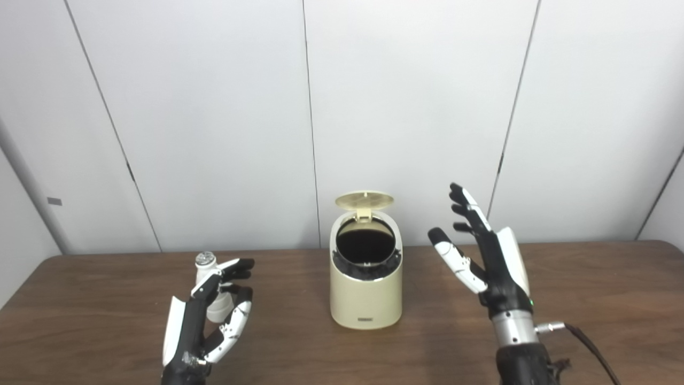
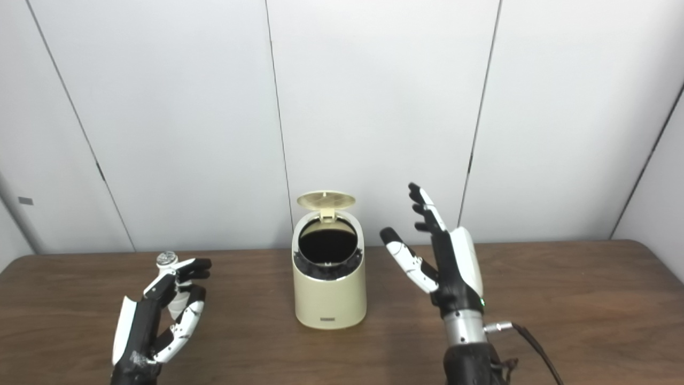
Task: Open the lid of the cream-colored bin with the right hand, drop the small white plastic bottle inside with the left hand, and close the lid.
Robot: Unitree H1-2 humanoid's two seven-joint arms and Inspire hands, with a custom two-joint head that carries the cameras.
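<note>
The cream-colored bin (image 1: 366,299) stands at the table's middle with its round lid (image 1: 364,200) tipped up and back, so the dark inside shows. The small white plastic bottle (image 1: 218,306), upright with a silvery cap (image 1: 205,259), sits left of the bin behind my left hand (image 1: 208,315), whose fingers and thumb do not hold it. The bottle rests on the table. My right hand (image 1: 483,256) is raised to the right of the bin, open with fingers spread upward, touching neither bin nor lid.
The brown wooden table (image 1: 604,299) runs the full width of the view, with grey wall panels (image 1: 214,107) right behind it. A black cable (image 1: 588,345) trails from my right wrist.
</note>
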